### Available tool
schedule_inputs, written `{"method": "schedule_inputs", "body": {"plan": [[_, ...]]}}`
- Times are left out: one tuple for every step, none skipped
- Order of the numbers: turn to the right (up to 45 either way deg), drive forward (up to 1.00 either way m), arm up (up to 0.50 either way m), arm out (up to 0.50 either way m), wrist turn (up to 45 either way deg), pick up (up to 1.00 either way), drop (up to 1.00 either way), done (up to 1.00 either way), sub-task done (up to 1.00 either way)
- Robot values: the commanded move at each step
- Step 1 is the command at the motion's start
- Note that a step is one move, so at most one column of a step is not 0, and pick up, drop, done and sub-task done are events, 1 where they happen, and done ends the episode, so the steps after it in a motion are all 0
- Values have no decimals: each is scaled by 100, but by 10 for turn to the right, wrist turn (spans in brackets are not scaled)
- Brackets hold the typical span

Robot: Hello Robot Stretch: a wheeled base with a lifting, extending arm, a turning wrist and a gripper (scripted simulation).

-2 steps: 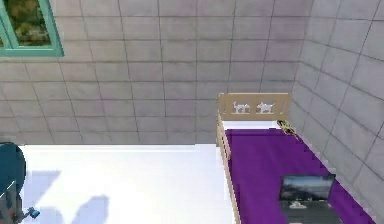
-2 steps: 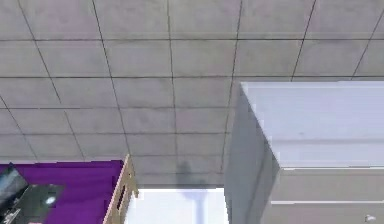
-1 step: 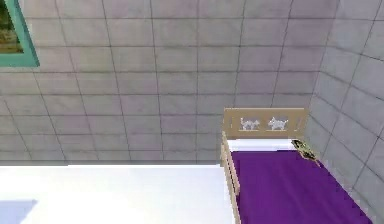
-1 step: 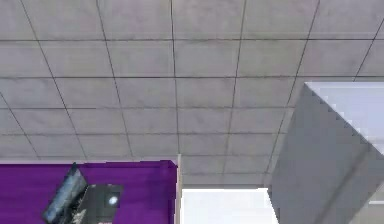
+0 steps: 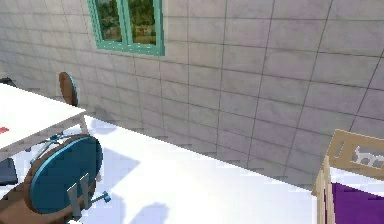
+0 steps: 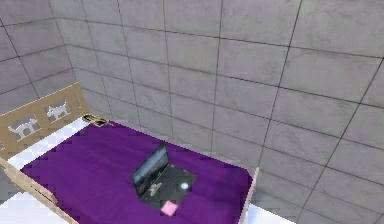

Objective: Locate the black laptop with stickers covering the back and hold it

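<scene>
On the purple-covered bed, nearer its foot than the wooden headboard with cat cut-outs, a dark laptop lies with its lid raised; any stickers are too small to make out. A small pink patch is on the front corner of its base. A grey tiled wall rises behind the bed. In the forward view, a blue round-backed chair and a white table stand well apart from the bed.

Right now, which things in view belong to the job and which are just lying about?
Job: dark open laptop on the purple-covered wooden bed; stickers too small to tell.
Lying about: blue round-backed chair; white table; teal-framed window.
</scene>
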Motion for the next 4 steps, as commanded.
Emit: {"method": "schedule_inputs", "body": {"plan": [[0, 0, 50, 0, 0, 0, 0, 0, 0], [0, 0, 0, 32, 0, 0, 0, 0, 0], [0, 0, 0, 0, 450, 0, 0, 0, 0], [0, 0, 0, 0, 450, 0, 0, 0, 0]]}}
